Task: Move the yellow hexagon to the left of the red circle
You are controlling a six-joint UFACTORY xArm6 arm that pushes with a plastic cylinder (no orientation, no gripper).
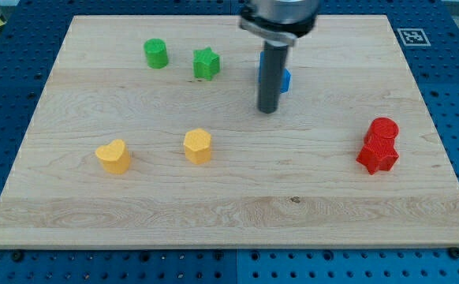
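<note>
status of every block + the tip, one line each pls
yellow hexagon: resting free, lower middle, far to the view's left of the reds.
yellow heart: resting free, left of the hexagon.
green cylinder: standing alone, upper left.
green star: alone, right of the cylinder.
blue block: mostly hidden behind the rod.
red circle: touching the red block below.
red block: shape unclear.
my tip: touching nothing, beside the blue block.
</note>
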